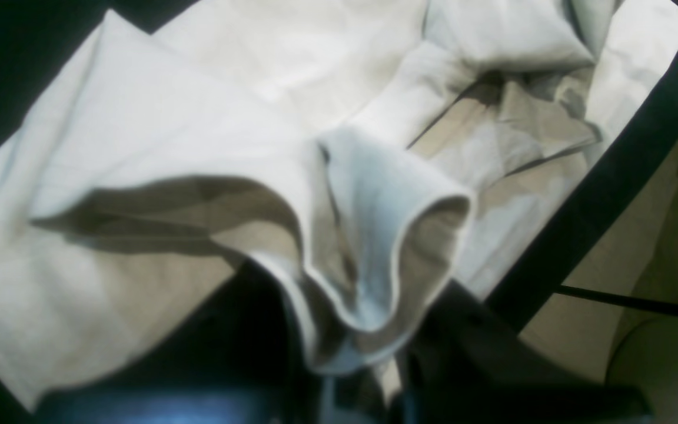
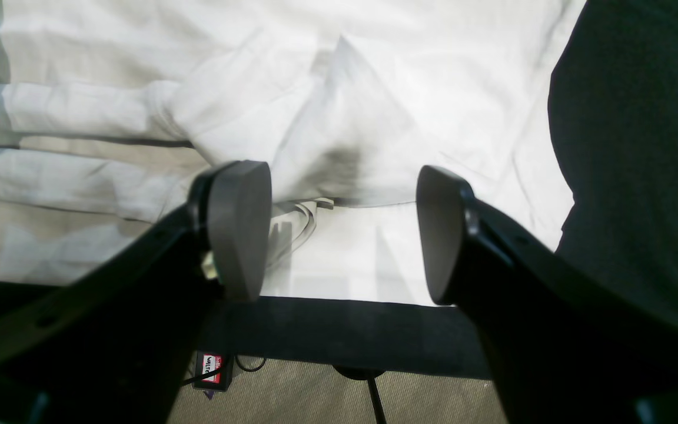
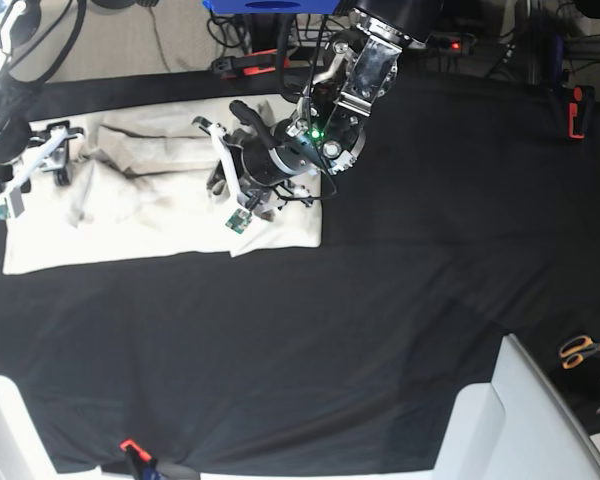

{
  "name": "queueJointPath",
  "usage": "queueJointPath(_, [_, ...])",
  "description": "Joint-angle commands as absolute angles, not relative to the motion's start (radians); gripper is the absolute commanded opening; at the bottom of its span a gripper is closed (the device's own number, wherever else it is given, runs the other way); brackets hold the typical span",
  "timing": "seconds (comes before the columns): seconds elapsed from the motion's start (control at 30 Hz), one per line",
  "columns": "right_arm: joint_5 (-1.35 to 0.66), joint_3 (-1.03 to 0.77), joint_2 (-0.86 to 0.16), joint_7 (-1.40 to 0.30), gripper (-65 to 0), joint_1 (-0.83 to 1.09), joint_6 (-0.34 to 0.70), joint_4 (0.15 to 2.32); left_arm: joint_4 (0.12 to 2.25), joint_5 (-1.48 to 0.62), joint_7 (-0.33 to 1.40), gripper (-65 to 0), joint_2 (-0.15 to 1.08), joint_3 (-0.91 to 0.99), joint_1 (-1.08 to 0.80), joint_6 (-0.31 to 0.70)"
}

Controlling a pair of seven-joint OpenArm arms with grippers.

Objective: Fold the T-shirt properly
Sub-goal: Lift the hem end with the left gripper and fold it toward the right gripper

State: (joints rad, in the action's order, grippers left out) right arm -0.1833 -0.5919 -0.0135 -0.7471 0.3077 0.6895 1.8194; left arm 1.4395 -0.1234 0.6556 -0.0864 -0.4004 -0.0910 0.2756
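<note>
My right gripper hung at the far left of the base view, over the left end of the plain cream, soft, wrinkled cotton T-shirt. Its two dark rounded pads stood spread wide apart with nothing between them; through the gap my right wrist camera showed a peaked fold of the cloth and the near edge of the bench draped in a black tablecloth.

The T-shirt lay partly folded into a long, flattish band on the black tablecloth, at the back left part of the bench, with bunched ridges along its far edge.

Farther right, my left gripper sat low over the right end of the T-shirt. It was clenched on a hemmed edge of the cloth: in the left wrist camera a curled loop of the hem rose from between the dark gripper parts at the bottom of the picture, the rest of the garment spreading away beneath it.

At the far right edge of the bench lay a pair of orange-handled scissors, well apart from the T-shirt.
</note>
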Motion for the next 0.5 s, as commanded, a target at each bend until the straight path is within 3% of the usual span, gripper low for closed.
queueJointPath(0.0, [-0.199,-0.596,-0.022,-0.727,-29.3,0.3,0.688,1.837,1.455,-0.134,0.636,-65.0,-0.099,-0.401,-0.081,0.28])
queueJointPath(0.47, [-0.199,-0.593,-0.022,-0.727,-29.3,0.3,0.688,1.837,1.419,-0.136,0.636,-64.5,-0.101,-0.401,-0.058,0.28])
